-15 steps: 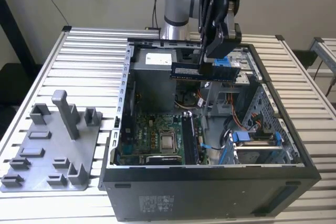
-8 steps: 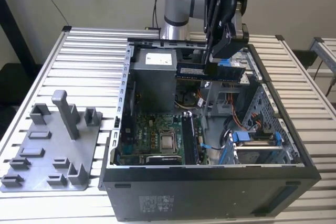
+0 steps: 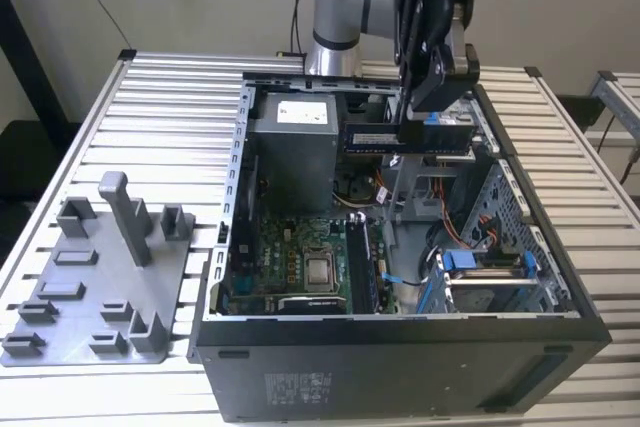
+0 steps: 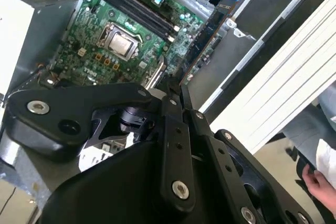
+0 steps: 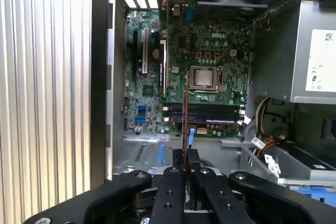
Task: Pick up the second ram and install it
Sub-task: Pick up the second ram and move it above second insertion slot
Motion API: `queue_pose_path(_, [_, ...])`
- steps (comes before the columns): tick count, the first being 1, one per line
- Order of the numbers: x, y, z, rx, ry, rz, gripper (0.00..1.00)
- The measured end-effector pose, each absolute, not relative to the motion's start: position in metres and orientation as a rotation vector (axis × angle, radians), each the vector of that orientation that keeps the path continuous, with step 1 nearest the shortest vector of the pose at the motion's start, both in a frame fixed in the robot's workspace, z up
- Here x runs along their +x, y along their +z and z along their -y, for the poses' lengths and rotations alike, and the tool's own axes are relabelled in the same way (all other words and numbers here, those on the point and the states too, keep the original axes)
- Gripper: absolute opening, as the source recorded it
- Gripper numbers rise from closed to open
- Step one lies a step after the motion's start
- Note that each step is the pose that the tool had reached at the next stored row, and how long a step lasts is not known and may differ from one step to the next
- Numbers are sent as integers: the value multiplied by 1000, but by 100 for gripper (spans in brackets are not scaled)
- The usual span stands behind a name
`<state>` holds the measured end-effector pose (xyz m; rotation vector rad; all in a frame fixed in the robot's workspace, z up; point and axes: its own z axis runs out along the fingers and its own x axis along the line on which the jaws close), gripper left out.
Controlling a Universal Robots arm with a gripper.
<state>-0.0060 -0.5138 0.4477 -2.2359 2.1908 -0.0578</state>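
Exterior view: gripper (image 3: 428,117) clamped on second ram (image 3: 395,139), over open computer case (image 3: 400,367); grey power supply (image 3: 295,157) beside it, cables (image 3: 372,190) beneath.

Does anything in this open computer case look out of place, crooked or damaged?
Nothing looks damaged or spilled. The one thing off its place is the second ram, gripped by the hand in the air above the open case, not seated in the memory slots.
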Motion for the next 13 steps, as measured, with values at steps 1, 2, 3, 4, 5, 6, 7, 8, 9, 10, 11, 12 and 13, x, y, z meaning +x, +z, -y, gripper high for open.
queue_pose_path(1, [-6, 447, 514, -2232, -68, -2187, 14])
queue_pose_path(2, [-7, 447, 514, -2230, -68, -2188, 14])
queue_pose_path(3, [-7, 447, 514, -2227, -68, -2190, 14])
queue_pose_path(4, [-7, 447, 514, -2224, -68, -2194, 14])
queue_pose_path(5, [-7, 447, 514, -2223, -68, -2195, 14])
queue_pose_path(6, [-7, 447, 514, -2223, -68, -2195, 14])
queue_pose_path(7, [-7, 447, 514, -2223, -68, -2195, 14])
queue_pose_path(8, [-7, 447, 514, -2223, -68, -2195, 14])
queue_pose_path(9, [-7, 447, 514, -2223, -68, -2195, 14])
queue_pose_path(10, [-7, 447, 514, -2223, -68, -2195, 14])
queue_pose_path(11, [-7, 447, 514, -2223, -68, -2195, 14])
queue_pose_path(12, [-7, 447, 514, -2223, -68, -2195, 14])
queue_pose_path(13, [-7, 447, 514, -2223, -68, -2195, 14])
